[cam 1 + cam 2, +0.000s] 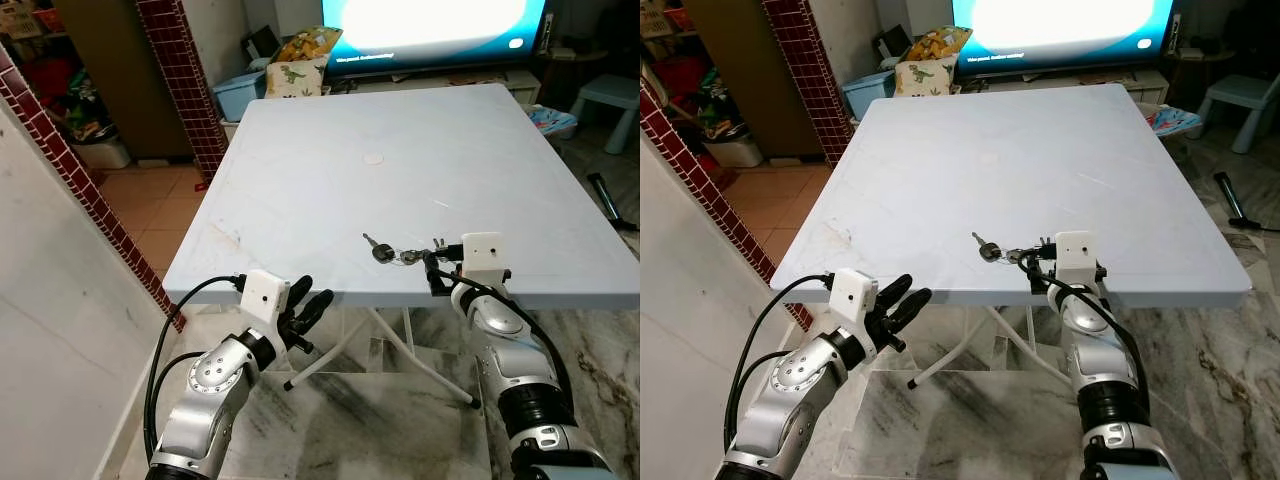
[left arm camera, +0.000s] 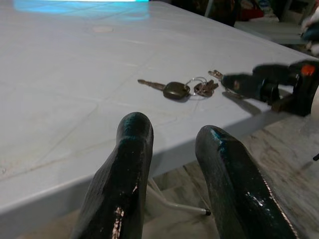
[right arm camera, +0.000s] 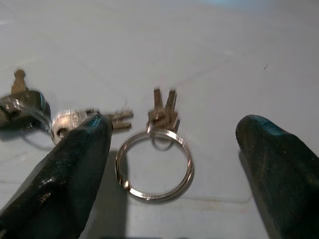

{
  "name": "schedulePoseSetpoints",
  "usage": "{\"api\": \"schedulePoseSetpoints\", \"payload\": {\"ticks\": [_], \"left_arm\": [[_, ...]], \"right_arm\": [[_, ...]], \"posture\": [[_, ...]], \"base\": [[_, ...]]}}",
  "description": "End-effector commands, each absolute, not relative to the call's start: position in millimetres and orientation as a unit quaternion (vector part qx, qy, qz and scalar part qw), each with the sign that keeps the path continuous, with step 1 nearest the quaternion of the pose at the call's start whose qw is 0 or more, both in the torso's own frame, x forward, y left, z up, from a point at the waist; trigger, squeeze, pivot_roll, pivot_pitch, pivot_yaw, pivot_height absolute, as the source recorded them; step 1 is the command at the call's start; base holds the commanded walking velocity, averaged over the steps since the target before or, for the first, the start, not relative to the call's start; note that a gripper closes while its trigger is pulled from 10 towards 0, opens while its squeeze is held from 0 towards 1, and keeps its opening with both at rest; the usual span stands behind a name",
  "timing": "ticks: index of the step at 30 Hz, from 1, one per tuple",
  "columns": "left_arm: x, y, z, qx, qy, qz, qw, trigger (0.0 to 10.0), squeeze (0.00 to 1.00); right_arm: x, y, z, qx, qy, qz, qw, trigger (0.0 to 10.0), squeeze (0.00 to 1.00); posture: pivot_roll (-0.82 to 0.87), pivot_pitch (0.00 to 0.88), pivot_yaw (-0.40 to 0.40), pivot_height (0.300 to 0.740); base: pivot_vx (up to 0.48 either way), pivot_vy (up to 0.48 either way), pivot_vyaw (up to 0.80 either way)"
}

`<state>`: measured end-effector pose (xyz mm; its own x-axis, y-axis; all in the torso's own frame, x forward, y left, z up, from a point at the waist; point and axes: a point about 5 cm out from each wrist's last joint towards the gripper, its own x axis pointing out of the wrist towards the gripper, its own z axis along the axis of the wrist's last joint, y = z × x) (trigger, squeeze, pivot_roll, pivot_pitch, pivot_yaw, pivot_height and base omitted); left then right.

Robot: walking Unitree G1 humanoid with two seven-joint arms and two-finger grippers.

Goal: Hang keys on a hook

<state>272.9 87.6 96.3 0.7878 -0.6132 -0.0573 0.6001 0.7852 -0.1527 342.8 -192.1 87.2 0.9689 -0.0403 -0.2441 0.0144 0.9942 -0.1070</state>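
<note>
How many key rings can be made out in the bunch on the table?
2: a large ring lying flat between the open right gripper fingers, and a smaller ring beside the black-headed key. Others may be hidden.

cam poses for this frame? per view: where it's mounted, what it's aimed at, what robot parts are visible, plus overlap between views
Left eye view: on the head, facing forward and down at the white table and keys; both arms, left gripper, right gripper.
Right eye view: the stereo twin, same scene, same arms.
Left wrist view: along the open left gripper's fingers, across the table edge toward the keys and right gripper.
Right wrist view: close above the keys, key ring between its open fingers.
Shared: all four views catch the keys on the table.
</note>
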Motion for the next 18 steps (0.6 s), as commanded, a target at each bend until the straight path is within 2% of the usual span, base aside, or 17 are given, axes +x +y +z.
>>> {"api": "schedulePoseSetpoints", "payload": {"ticks": [1, 2, 3, 4, 5, 18], "left_arm": [[275.3, 92.0, 95.8, -0.058, 0.055, -0.316, 0.945, 10.0, 0.00], [275.7, 91.8, 95.7, -0.058, 0.056, -0.316, 0.945, 10.0, 0.00], [275.8, 91.3, 95.7, -0.058, 0.055, -0.316, 0.945, 10.0, 0.00], [275.8, 91.3, 95.7, -0.058, 0.055, -0.316, 0.945, 10.0, 0.00], [275.8, 90.7, 95.6, -0.059, 0.055, -0.316, 0.945, 10.0, 0.00], [276.2, 89.8, 95.6, -0.063, 0.054, -0.313, 0.946, 10.0, 0.00]], "right_arm": [[345.1, -186.1, 86.0, -0.044, 0.129, -0.001, 0.991, 9.2, 0.00], [345.4, -186.4, 83.8, -0.046, 0.136, -0.003, 0.990, 4.9, 0.00], [345.5, -187.3, 82.0, -0.045, 0.141, -0.010, 0.989, 2.7, 0.00], [345.5, -187.3, 82.0, -0.045, 0.141, -0.010, 0.989, 2.7, 0.00], [345.7, -187.6, 80.9, -0.043, 0.145, -0.012, 0.988, 0.0, 0.00], [346.1, -188.8, 75.9, -0.042, 0.153, -0.010, 0.987, 0.0, 0.00]], "posture": [[-0.10, 0.000, 0.142, 0.740], [-0.10, 0.000, 0.140, 0.740], [-0.10, 0.000, 0.139, 0.740], [-0.10, 0.000, 0.139, 0.740], [-0.10, 0.000, 0.138, 0.740], [-0.09, 0.000, 0.131, 0.740]], "base": [[0.000, 0.000, 0.00], [0.000, 0.000, 0.00], [0.000, 0.000, 0.00], [0.000, 0.000, 0.00], [0.000, 0.000, 0.00], [0.000, 0.000, 0.00]]}}
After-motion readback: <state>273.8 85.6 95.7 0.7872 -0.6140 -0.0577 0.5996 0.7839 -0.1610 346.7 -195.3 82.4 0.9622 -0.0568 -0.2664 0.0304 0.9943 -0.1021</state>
